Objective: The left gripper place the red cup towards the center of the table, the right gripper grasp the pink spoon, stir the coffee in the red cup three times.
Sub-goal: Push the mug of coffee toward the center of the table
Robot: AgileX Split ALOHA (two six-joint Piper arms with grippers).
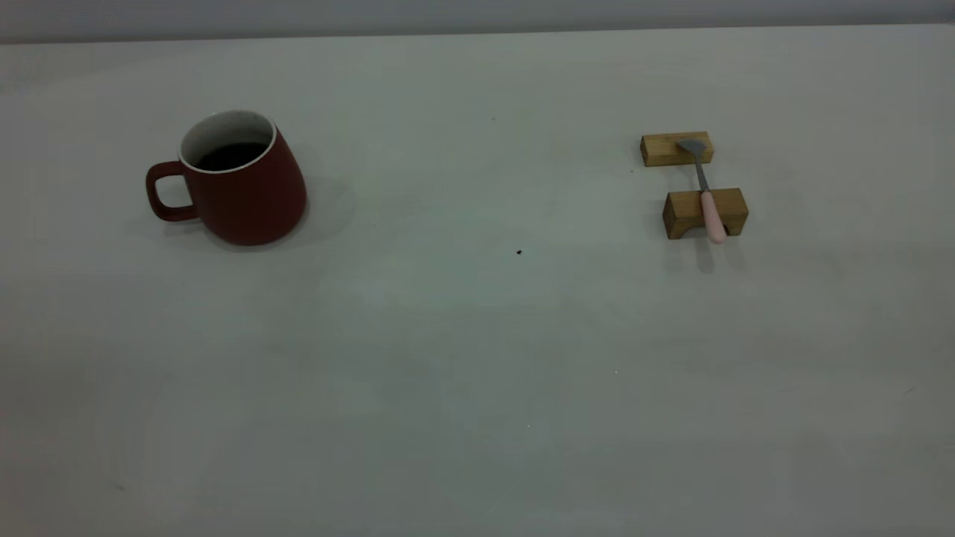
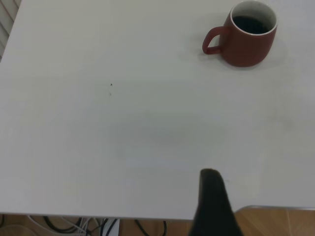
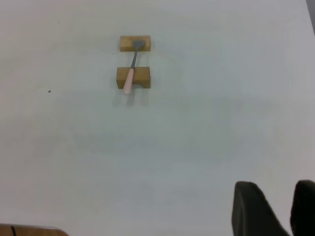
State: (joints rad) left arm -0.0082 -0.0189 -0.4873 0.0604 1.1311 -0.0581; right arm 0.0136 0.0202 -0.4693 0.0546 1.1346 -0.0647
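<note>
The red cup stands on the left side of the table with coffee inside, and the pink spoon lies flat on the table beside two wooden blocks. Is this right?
Not quite. The pink spoon does not lie flat on the table; it rests across the two wooden blocks, its handle on the nearer and its bowl on the farther, as the exterior view shows. The red cup does stand at left with coffee inside.

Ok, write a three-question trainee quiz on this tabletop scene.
1. True or false: the pink spoon lies flat on the table.
2. The red cup holds: A) nothing B) dark liquid C) the spoon.
3. Fill in: the spoon rests across two wooden ____.

Key:
1. False; it bridges the wooden blocks.
2. B; the coffee shows inside.
3. Blocks.
</note>
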